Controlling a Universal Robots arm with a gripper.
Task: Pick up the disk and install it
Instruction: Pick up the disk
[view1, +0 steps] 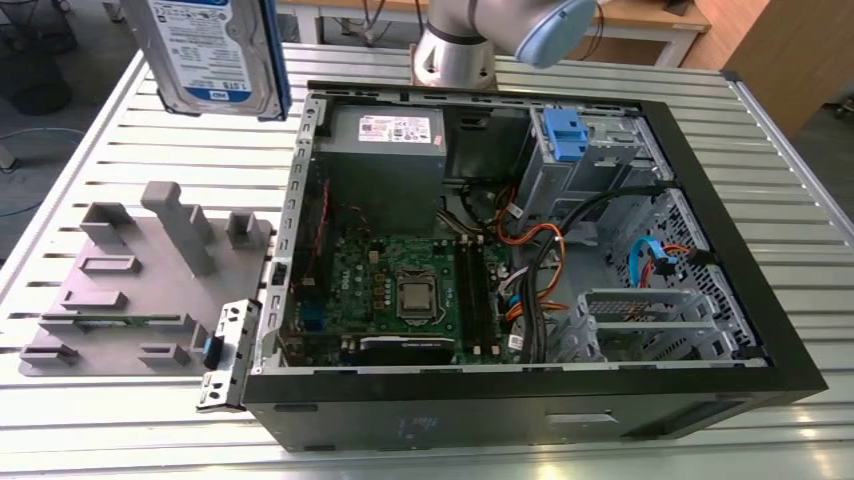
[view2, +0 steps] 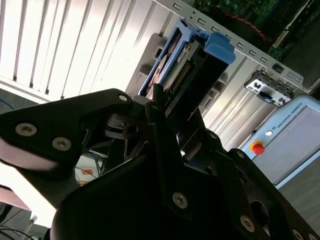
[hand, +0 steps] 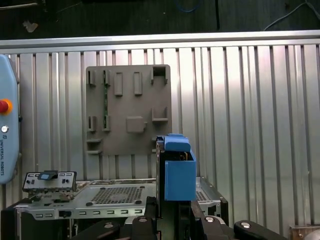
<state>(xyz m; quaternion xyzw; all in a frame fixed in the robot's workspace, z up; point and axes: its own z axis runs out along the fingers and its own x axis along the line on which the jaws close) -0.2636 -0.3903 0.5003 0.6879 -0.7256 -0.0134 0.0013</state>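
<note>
Slatted metal counter (view1: 80, 130) carries an open black computer case (view1: 534, 410) lying on its side, with a green motherboard (view1: 400, 290), a grey power-supply box (view1: 387, 135) and a blue latch (view1: 563, 135) at the drive bay visible inside. A grey fixture plate (view1: 134, 290) with raised holders lies just beside the case, on the exterior view's left.

The disk (view1: 214, 50) hangs in the air at the top of the exterior view's left, standing nearly upright above the counter with its white-and-blue label facing the camera. It is clear of the fixture plate and well apart from the drive bay.

In both wrist views the black pincer (view2: 172, 107) (hand: 175, 207) is clamped on the disk (view2: 175, 65) (hand: 179, 172), whose blue side rails stick out beyond the fingers. A grey control pendant (view2: 295, 135) with a red button is at the side of the counter near the case.
</note>
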